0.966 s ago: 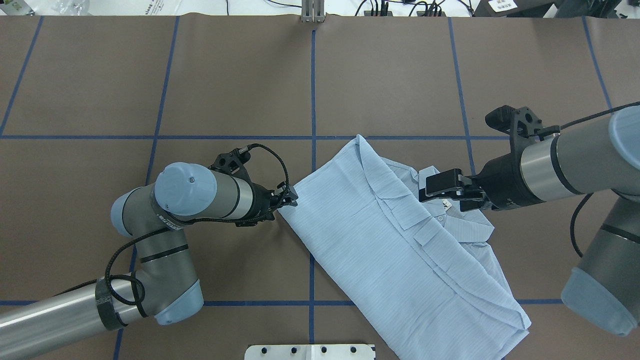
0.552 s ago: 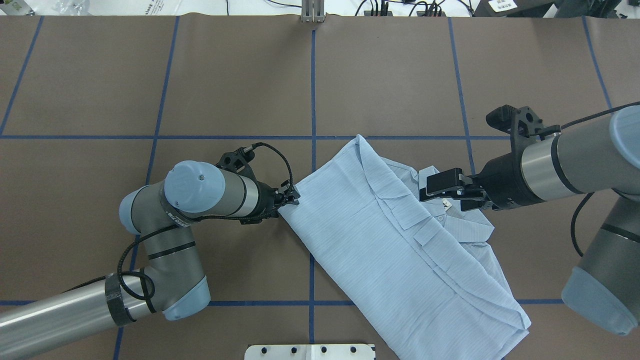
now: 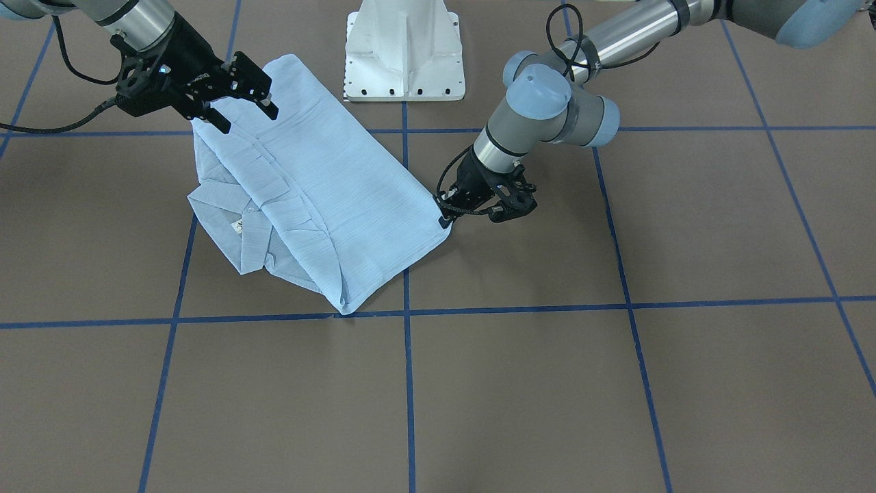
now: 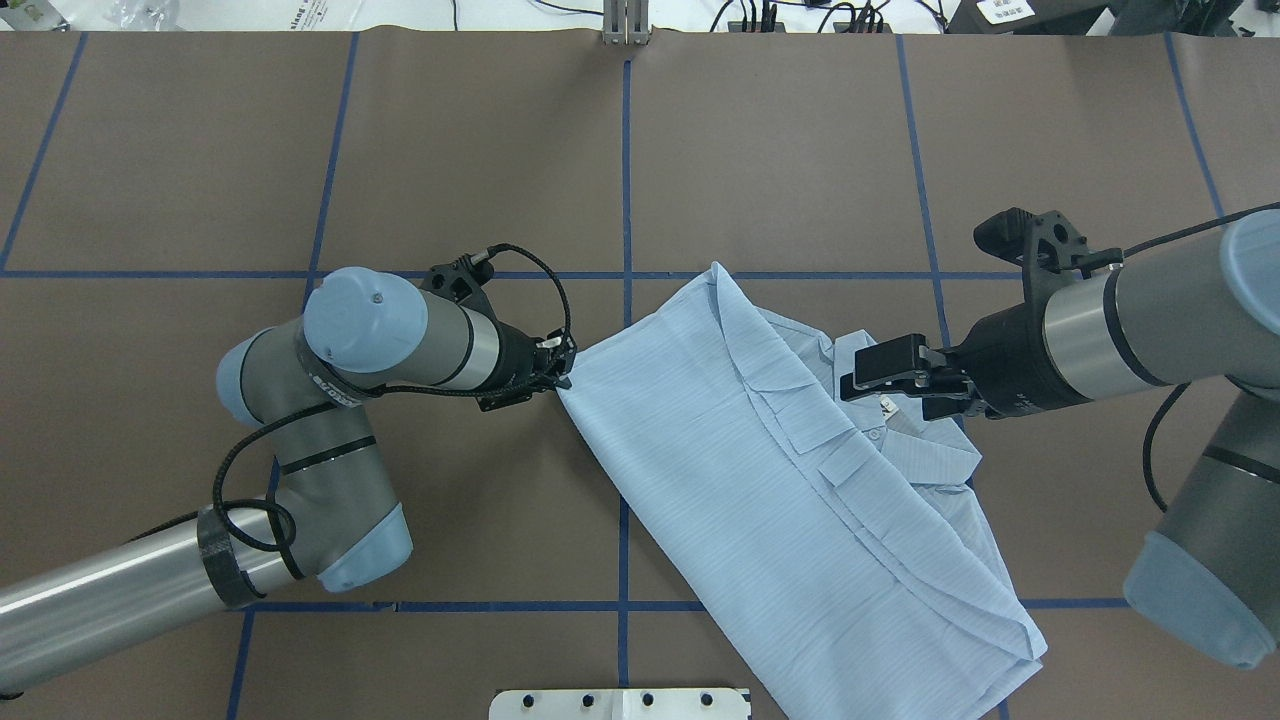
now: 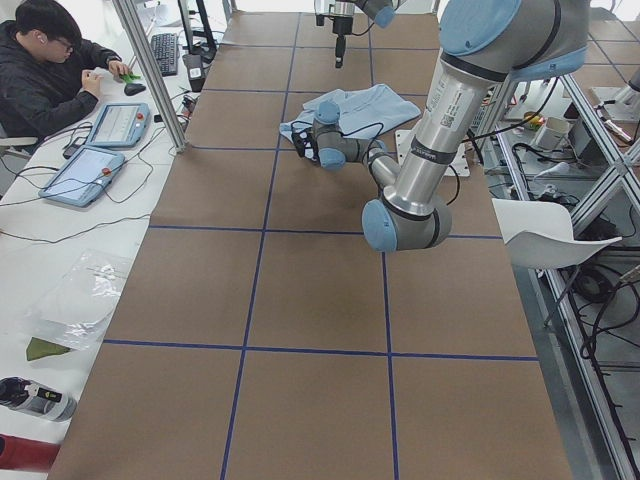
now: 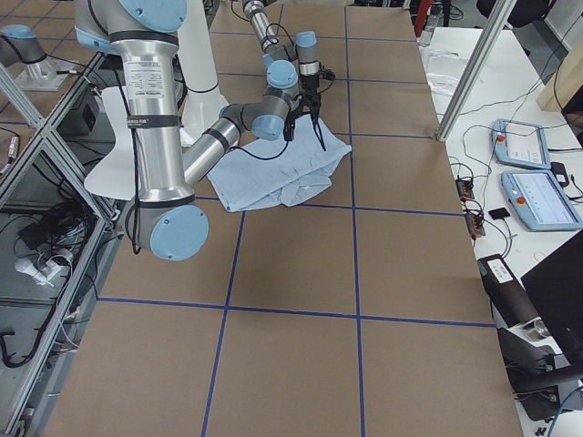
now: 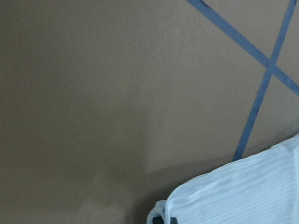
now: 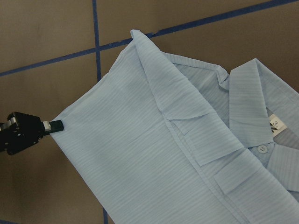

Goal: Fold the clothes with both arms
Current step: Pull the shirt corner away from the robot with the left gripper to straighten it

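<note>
Shirt (image 4: 760, 480) lies partly folded on the brown desk (image 4: 450, 150). In the overhead view it is a long diagonal band, from just right of centre down to the lower right, ending near the frame bottom. A plain panel is folded over on top. The collar (image 4: 935, 455) and a buttoned strip show along the band's right side, and the neck label (image 8: 274, 123) is visible.

Left gripper (image 4: 562, 372) is at the shirt's left corner, near the centre of the overhead frame, jaws pinched narrow on the fabric edge. The right wrist view shows its tip right at that corner. The left wrist view has the corner bunched at its bottom edge.

Right gripper (image 4: 880, 388) stands over the collar area, right of centre in the overhead view, jaws spread wide. In the front-facing view its fingers straddle the shirt's upper-left edge — can't tell whether they touch the cloth.

Blue tape lines (image 4: 626, 180) grid the desk, and one vertical line runs under the shirt. White robot base (image 3: 404, 55) sits top centre in the front-facing view, near the shirt's upper corner.
</note>
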